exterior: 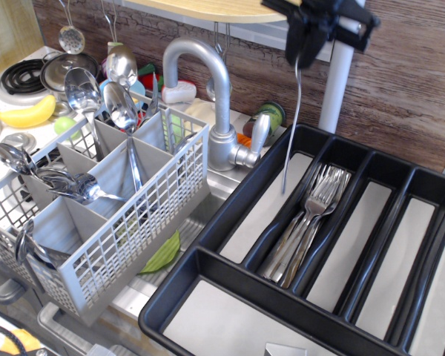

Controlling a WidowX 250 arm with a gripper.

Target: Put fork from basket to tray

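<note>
My black gripper (301,52) is at the top of the view, shut on the upper end of a slim silver fork (292,126). The fork hangs almost straight down, and its lower tip is over the left long compartments of the black tray (201,256). Several forks (310,216) lie together in one long compartment of the tray. The grey lattice basket (126,215) stands to the left, holding several big silver spoons (122,108). The gripper is well to the right of the basket and above the tray's far edge.
A curved metal faucet (210,81) rises between the basket and the tray. A white post (340,74) stands just behind the gripper. A banana (26,113) and a stove burner (21,75) are at the far left. A green leaf (162,256) lies below the basket.
</note>
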